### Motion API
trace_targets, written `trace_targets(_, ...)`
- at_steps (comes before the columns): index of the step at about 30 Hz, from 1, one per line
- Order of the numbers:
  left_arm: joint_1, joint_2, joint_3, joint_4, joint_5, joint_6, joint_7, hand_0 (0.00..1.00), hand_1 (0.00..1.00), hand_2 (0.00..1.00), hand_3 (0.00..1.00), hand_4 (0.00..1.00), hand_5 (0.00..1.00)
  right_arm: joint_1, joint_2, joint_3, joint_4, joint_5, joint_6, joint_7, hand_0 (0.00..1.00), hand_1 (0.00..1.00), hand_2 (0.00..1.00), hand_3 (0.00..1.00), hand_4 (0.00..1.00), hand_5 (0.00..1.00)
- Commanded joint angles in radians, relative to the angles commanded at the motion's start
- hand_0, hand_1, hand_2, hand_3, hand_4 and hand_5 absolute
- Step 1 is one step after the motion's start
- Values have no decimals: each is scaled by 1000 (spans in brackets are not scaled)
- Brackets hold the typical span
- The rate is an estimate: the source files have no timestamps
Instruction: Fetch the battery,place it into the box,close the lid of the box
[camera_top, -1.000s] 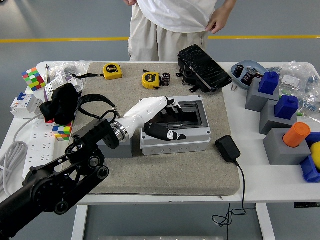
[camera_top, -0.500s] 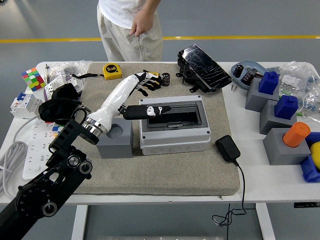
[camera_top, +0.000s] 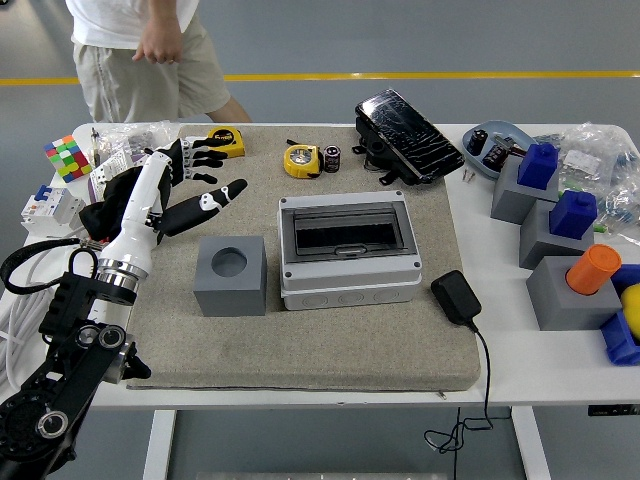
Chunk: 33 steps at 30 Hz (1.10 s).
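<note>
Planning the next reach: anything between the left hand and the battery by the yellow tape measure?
Yes. The yellow tape measure lies between the left hand and the battery, touching or nearly touching the battery's left side. The mat between hand and tape is bare. The hand is open and empty.

Left hand (camera_top: 190, 185) raised over mat's left part, fingers spread, holding nothing. Grey box (camera_top: 348, 250) at mat (camera_top: 330, 340) centre, lid shut. Grey block with round hole (camera_top: 231, 276) just beside box, to its left. Small battery (camera_top: 331, 158) upright near yellow tape measure (camera_top: 302, 160) at mat's far edge. Black charger (camera_top: 455, 298) near box's right corner. Person (camera_top: 140, 50) stands at table's far left, hand (camera_top: 158, 42) hanging at waist.
</note>
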<state>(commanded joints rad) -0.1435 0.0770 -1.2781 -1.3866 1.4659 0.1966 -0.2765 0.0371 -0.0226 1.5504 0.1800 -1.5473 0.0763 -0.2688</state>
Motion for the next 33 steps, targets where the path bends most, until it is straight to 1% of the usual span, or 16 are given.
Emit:
trace_targets(3, 19, 6, -4, 2, -18, 2, -16, 439, 613, 620, 634, 998, 381, 1, 1, 1, 0, 0, 0, 0, 640, 666, 674, 605, 989, 594)
trace_targets(8, 41, 8, -22, 2, -29, -7, -12, 439, 613, 620, 634, 998, 381, 1, 1, 4, 0, -3, 1, 0, 640, 666, 674, 605, 989, 594)
trace_targets(9, 42, 8, -26, 2, -28, -8, -11, 438, 600, 606, 639, 998, 384, 1, 0, 5, 0, -5, 0, 0, 641, 666, 674, 605, 990, 595)
trace_targets(16, 41, 11, -48, -5, -21, -18, 0, 437, 594, 599, 629, 998, 381, 5, -1, 7, 0, -3, 0, 0, 641, 666, 674, 605, 989, 595)
trace_targets(21, 45, 9, -66, -12, -14, -23, 5, 438, 592, 597, 627, 998, 375, 7, 0, 3, 0, 2, 0, 1, 640, 666, 674, 605, 989, 594)
trace_targets(33, 45, 9, -88, -30, -3, -30, 13, 437, 589, 594, 622, 993, 365, 12, -3, 3, 0, 0, 0, 0, 640, 666, 674, 605, 989, 595)
